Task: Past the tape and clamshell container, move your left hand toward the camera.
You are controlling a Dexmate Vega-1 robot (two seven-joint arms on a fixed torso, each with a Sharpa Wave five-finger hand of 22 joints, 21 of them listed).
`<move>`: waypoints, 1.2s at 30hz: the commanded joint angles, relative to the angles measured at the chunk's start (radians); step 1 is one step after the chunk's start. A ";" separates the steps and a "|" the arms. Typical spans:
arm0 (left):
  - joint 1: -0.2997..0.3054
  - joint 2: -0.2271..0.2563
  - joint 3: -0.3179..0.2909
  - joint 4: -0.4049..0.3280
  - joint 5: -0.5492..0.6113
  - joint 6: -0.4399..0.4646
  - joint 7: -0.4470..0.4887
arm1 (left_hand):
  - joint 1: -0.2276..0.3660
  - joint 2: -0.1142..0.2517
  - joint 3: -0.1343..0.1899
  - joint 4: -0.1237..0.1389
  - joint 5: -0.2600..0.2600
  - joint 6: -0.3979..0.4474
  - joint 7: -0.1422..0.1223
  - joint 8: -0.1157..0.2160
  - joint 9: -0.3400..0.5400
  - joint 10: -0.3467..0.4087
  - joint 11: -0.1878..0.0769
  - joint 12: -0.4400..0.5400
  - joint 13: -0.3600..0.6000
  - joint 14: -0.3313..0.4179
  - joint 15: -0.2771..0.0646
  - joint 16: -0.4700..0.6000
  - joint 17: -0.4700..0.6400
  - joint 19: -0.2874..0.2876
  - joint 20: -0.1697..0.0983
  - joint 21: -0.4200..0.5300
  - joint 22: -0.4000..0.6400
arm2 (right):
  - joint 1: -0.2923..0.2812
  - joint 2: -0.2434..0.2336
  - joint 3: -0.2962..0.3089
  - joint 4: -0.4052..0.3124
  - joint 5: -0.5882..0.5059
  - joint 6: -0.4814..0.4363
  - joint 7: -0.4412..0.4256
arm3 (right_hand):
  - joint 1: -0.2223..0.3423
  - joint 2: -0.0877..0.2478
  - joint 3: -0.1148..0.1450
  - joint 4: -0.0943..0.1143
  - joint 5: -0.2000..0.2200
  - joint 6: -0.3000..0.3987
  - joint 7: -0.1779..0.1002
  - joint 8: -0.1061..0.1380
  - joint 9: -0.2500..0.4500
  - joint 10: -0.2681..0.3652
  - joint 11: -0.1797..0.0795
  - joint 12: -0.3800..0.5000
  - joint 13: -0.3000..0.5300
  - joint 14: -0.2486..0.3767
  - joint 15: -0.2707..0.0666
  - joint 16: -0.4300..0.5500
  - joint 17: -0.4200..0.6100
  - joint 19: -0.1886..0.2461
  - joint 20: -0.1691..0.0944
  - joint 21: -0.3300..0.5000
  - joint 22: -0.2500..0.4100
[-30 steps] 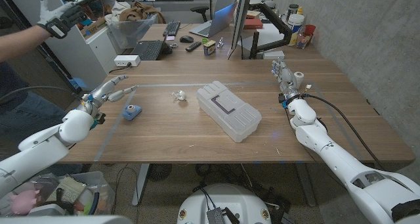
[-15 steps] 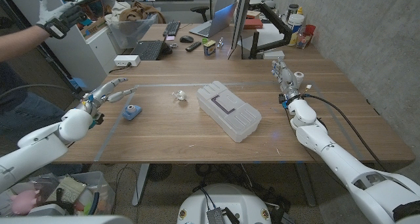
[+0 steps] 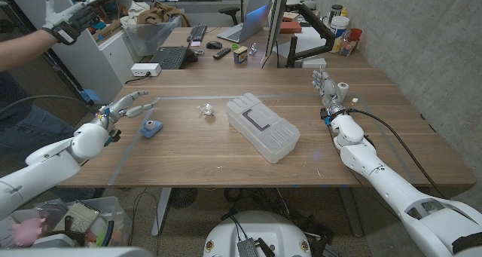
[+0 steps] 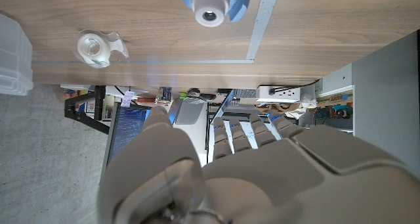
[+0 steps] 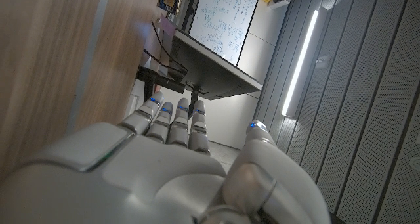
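Observation:
A small blue camera [image 3: 152, 128] sits on the table's left part, its lens [image 4: 209, 15] facing my left wrist camera. My left hand [image 3: 124, 106] hovers just left of it, fingers spread and holding nothing. A clear tape dispenser [image 3: 205, 110] lies right of the blue camera, also the tape dispenser [image 4: 96, 47] in the left wrist view. The clear clamshell container [image 3: 262, 126] lies at the table's middle, its corner [image 4: 12, 53] in the left wrist view. My right hand [image 3: 325, 87] stands at the far right, fingers extended together, empty; right hand [image 5: 164, 165].
Pale tape lines [image 3: 129, 142] mark the wood. Beyond the table's far edge stand a power strip [image 3: 144, 69], keyboard [image 3: 170, 56], laptop and monitor [image 3: 273, 23]. A person's gloved hand [image 3: 66, 19] is raised at the upper left. A white roll [image 3: 343, 87] stands by my right hand.
My left hand has drifted slightly down and away from me beside the blue camera. Nothing else has moved.

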State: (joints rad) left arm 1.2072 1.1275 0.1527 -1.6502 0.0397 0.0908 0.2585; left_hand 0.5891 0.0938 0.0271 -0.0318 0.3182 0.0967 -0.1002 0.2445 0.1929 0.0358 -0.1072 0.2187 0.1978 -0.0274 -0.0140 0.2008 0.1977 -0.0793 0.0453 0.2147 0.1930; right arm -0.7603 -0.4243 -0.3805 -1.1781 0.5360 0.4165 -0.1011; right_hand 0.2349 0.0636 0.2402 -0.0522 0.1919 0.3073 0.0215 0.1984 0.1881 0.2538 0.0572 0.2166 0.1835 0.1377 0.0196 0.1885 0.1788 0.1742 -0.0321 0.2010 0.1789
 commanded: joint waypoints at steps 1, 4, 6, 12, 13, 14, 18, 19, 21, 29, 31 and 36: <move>-0.088 0.025 0.115 0.002 0.059 0.049 -0.029 | 0.015 -0.003 -0.003 -0.011 0.001 -0.003 -0.001 -0.004 0.001 -0.002 -0.002 0.003 0.003 0.003 -0.002 0.003 0.002 0.000 0.010 0.006 0.003 | 0.002 0.005 0.003 0.014 0.008 0.015 0.009 | -0.002 0.007 -0.002 -0.005 -0.002 0.009 0.000 0.001 0.004 0.009 0.002 0.004 0.003 0.011 -0.004 0.000 0.006 0.004 0.003 0.000 0.005; -0.094 0.036 0.131 -0.010 0.074 0.067 -0.030 | 0.030 -0.008 -0.001 -0.021 0.003 -0.023 -0.004 -0.013 0.002 -0.009 0.000 0.000 0.004 -0.002 -0.002 0.000 0.001 -0.002 0.014 0.005 0.002 | 0.004 0.006 0.002 0.019 0.008 0.016 0.012 | -0.002 0.007 -0.002 -0.005 -0.002 0.009 0.000 0.001 0.004 0.009 0.001 0.004 0.003 0.010 -0.003 0.000 0.006 0.004 0.003 0.000 0.005; -0.093 0.039 0.132 -0.015 0.069 0.071 -0.027 | 0.035 -0.009 0.000 -0.025 0.004 -0.026 -0.006 -0.014 0.002 -0.013 0.002 -0.002 0.004 -0.005 -0.002 -0.002 0.000 -0.005 0.017 0.004 0.002 | 0.006 0.008 0.002 0.023 0.010 0.017 0.015 | -0.003 0.007 -0.002 -0.005 -0.002 0.009 0.000 0.001 0.004 0.009 0.001 0.004 0.003 0.011 -0.004 0.000 0.006 0.004 0.003 0.000 0.005; -0.088 0.049 0.136 -0.027 0.060 0.085 -0.021 | 0.044 -0.012 0.001 -0.031 0.006 -0.028 -0.006 -0.016 0.002 -0.015 0.005 -0.003 0.004 -0.006 -0.002 -0.002 0.000 -0.005 0.021 0.004 0.002 | 0.014 0.012 0.000 0.037 0.011 0.021 0.024 | -0.003 0.007 -0.002 -0.006 -0.002 0.010 -0.001 0.001 0.004 0.009 0.006 0.004 0.003 0.011 -0.003 0.000 0.006 0.003 0.003 0.000 0.005; -0.087 0.049 0.137 -0.029 0.057 0.088 -0.020 | 0.045 -0.012 0.001 -0.032 0.006 -0.029 -0.005 -0.016 0.002 -0.015 0.005 -0.003 0.004 -0.006 -0.002 -0.002 0.000 -0.005 0.022 0.004 0.002 | 0.016 0.013 0.000 0.040 0.013 0.022 0.027 | -0.003 0.007 -0.002 -0.006 -0.002 0.009 -0.001 0.001 0.004 0.009 0.002 0.003 0.003 0.011 -0.003 0.000 0.006 0.003 0.003 0.000 0.005; -0.085 0.048 0.137 -0.030 0.053 0.089 -0.018 | 0.047 -0.012 0.001 -0.032 0.006 -0.029 -0.005 -0.016 0.002 -0.014 0.004 -0.003 0.004 -0.006 -0.001 -0.002 0.000 -0.005 0.022 0.004 0.002 | 0.018 0.014 -0.001 0.042 0.013 0.022 0.030 | -0.003 0.007 -0.002 -0.006 -0.002 0.009 -0.001 0.001 0.004 0.009 0.001 0.003 0.003 0.012 -0.003 0.000 0.006 0.003 0.003 0.000 0.005; -0.078 0.046 0.139 -0.033 0.046 0.091 -0.005 | 0.052 -0.013 0.002 -0.036 0.007 -0.029 -0.005 -0.016 0.002 -0.015 0.003 -0.003 0.004 -0.007 -0.001 -0.003 0.000 -0.005 0.033 0.003 0.002 | 0.021 0.013 -0.003 0.044 0.012 0.021 0.033 | -0.004 0.008 -0.003 -0.006 -0.002 0.010 -0.001 0.001 0.004 0.009 0.000 0.003 0.003 0.012 -0.003 0.000 0.006 0.003 0.003 0.000 0.005; -0.076 0.045 0.139 -0.032 0.042 0.091 -0.003 | 0.054 -0.014 0.002 -0.037 0.007 -0.029 -0.005 -0.016 0.002 -0.015 0.003 -0.004 0.004 -0.007 -0.001 -0.003 0.000 -0.005 0.035 0.003 0.002 | 0.022 0.013 -0.003 0.046 0.011 0.022 0.033 | -0.004 0.008 -0.003 -0.006 -0.002 0.010 -0.001 0.001 0.004 0.008 0.001 0.003 0.003 0.012 -0.003 0.000 0.006 0.003 0.003 0.000 0.005; -0.076 0.043 0.142 -0.031 0.039 0.091 -0.001 | 0.057 -0.014 0.003 -0.039 0.007 -0.028 -0.005 -0.016 0.002 -0.015 0.001 -0.004 0.004 -0.006 0.000 -0.002 0.000 -0.003 0.042 0.004 0.002 | 0.023 0.012 -0.002 0.048 0.011 0.023 0.034 | -0.004 0.008 -0.003 -0.006 -0.002 0.010 -0.001 0.001 0.004 0.008 0.001 0.003 0.003 0.012 -0.003 0.000 0.006 0.003 0.003 0.000 0.005; -0.080 0.038 0.158 -0.030 0.033 0.098 0.002 | 0.062 -0.015 0.003 -0.043 0.008 -0.026 -0.005 -0.016 0.003 -0.015 0.002 -0.004 0.005 -0.005 0.001 -0.002 0.000 -0.002 0.047 0.004 0.002 | 0.022 0.008 0.000 0.048 0.015 0.023 0.040 | -0.004 0.009 -0.003 -0.006 -0.002 0.010 -0.001 0.001 0.004 0.008 0.000 0.003 0.003 0.012 -0.002 0.000 0.006 0.003 0.003 -0.001 0.005; -0.086 0.035 0.165 -0.028 0.034 0.098 -0.002 | 0.063 -0.016 0.003 -0.043 0.008 -0.025 -0.004 -0.016 0.003 -0.015 0.000 -0.004 0.005 -0.004 0.001 -0.002 0.000 -0.002 0.049 0.005 0.002 | 0.021 0.007 0.000 0.047 0.016 0.025 0.041 | -0.004 0.009 -0.003 -0.006 -0.002 0.011 -0.002 0.001 0.004 0.009 0.001 0.003 0.003 0.013 -0.002 0.000 0.006 0.003 0.004 -0.001 0.005; -0.099 0.025 0.182 -0.023 0.038 0.097 -0.005 | 0.066 -0.016 0.003 -0.045 0.009 -0.025 -0.004 -0.016 0.003 -0.012 0.002 -0.003 0.005 -0.003 0.001 -0.001 0.000 -0.002 0.049 0.005 0.002 | 0.018 0.002 0.003 0.041 0.015 0.027 0.041 | -0.004 0.009 -0.003 -0.007 -0.002 0.011 -0.001 0.000 0.004 0.009 -0.001 0.003 0.003 0.014 -0.002 0.000 0.006 0.003 0.004 -0.001 0.005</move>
State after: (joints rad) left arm 1.1280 1.1694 0.2918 -1.6773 0.0773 0.1825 0.2547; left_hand 0.6455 0.0792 0.0306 -0.0658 0.3223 0.0766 -0.1020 0.2319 0.1928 0.0280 -0.0998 0.2187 0.1976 -0.0275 -0.0141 0.2008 0.1952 -0.0808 0.0828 0.2147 0.1929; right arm -0.7399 -0.4153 -0.3812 -1.1333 0.5473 0.4378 -0.0699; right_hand 0.2282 0.0703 0.2375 -0.0549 0.1919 0.3111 0.0178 0.1984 0.1881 0.2573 0.0608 0.2166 0.1835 0.1431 0.0140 0.1885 0.1788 0.1741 -0.0322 0.2010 0.1789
